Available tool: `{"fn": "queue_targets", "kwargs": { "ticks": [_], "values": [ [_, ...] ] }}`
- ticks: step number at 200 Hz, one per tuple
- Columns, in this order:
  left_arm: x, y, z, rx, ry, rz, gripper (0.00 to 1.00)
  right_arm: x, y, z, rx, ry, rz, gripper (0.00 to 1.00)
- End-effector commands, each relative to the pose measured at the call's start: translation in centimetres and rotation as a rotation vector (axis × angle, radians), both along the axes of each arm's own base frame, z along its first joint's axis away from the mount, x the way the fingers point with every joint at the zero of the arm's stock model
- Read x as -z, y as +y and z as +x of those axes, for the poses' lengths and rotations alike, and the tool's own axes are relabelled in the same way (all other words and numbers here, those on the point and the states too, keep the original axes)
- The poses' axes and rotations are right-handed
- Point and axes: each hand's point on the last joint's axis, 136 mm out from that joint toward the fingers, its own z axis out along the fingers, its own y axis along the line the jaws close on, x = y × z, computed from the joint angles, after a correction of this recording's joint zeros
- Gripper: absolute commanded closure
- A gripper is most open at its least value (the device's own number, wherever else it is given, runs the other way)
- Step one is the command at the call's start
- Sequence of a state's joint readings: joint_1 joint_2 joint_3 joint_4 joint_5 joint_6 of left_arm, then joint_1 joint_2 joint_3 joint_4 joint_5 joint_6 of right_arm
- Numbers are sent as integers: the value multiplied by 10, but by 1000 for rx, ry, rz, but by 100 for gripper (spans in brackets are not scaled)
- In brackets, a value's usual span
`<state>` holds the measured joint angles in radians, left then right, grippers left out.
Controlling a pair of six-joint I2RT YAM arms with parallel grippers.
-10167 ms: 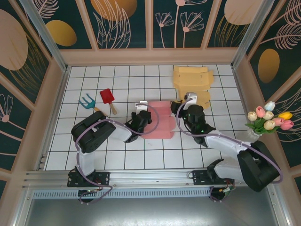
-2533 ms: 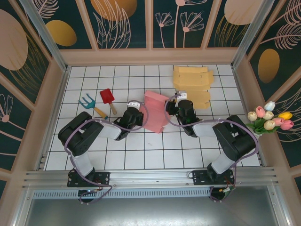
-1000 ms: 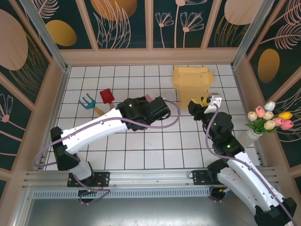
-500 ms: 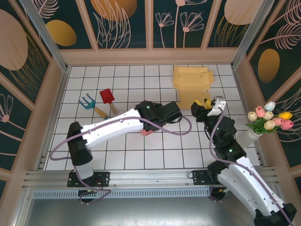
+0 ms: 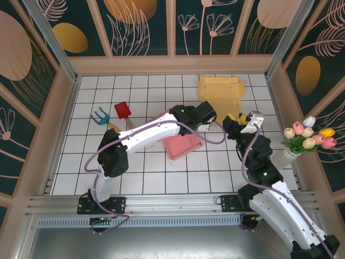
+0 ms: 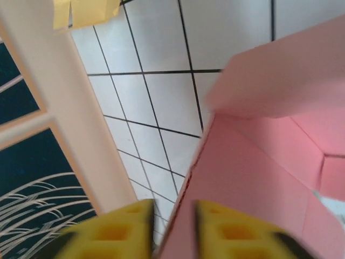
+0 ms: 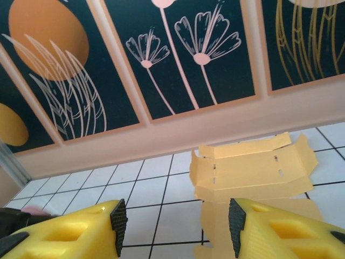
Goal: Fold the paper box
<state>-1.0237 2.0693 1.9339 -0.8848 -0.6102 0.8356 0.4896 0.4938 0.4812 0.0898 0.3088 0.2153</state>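
The pink paper box lies partly folded on the white tiles at mid-table, its flaps still loose. My left gripper reaches over its right end. In the left wrist view the box's pink wall runs up between the two yellow fingers of the left gripper. The jaws stand apart, and tile shows between the left finger and the wall's edge. My right gripper hovers to the right of the box, open and empty. In the right wrist view the right gripper faces the back wall.
Flat yellow cardboard blanks lie at the back right, seen ahead in the right wrist view as yellow blanks. A red trowel and a teal rake lie at the left. A tulip vase stands by the right wall.
The left arm has swung right and back, and its jaws have gone from shut to open. The pink box now lies partly under the left arm on the tiles. The right arm has moved up and to the right.
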Motion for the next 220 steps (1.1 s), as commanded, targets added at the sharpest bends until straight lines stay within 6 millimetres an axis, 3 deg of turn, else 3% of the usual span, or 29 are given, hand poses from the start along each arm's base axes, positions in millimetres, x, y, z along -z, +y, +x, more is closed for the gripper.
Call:
{"fn": "queue_targets", "kwargs": {
  "ticks": [1, 28, 49, 71, 83, 90, 91, 108, 112, 127, 148, 189, 220],
  "values": [
    [-19, -25, 11, 20, -46, -119, 49, 5, -5, 3, 33, 22, -7, 45],
    [-48, -29, 13, -28, -96, -287, 46, 13, -3, 9, 39, 77, -31, 45],
    [-81, -25, 5, -105, -113, -538, 41, 24, 5, 16, 19, 143, -52, 45],
    [-122, 4, -5, -282, -179, -924, 32, 38, 17, 24, -24, 226, -97, 45],
    [-124, 25, -18, -370, -162, -1119, 27, 49, 25, 27, -59, 277, -123, 45],
    [-121, 40, -24, -436, -145, -1234, 23, 55, 31, 29, -83, 304, -138, 45],
    [-112, 43, -26, -448, -137, -1231, 23, 56, 31, 29, -86, 307, -141, 46],
    [-89, 74, -41, -584, -68, -1443, 23, 73, 42, 32, -132, 363, -166, 46],
    [-74, 83, -44, -624, -48, -1472, 22, 76, 44, 33, -140, 375, -173, 46],
    [-44, 97, -52, -669, 82, -1605, 21, 91, 52, 36, -177, 425, -204, 46],
    [-8, 114, -43, -723, 221, -1668, 21, 110, 65, 39, -245, 497, -231, 46],
    [15, 134, -31, -709, 170, -1683, 16, 148, 83, 39, -329, 611, -245, 47],
    [22, 122, -29, -576, 227, -1685, 18, 162, 90, 40, -354, 649, -239, 47]
  ]
}}
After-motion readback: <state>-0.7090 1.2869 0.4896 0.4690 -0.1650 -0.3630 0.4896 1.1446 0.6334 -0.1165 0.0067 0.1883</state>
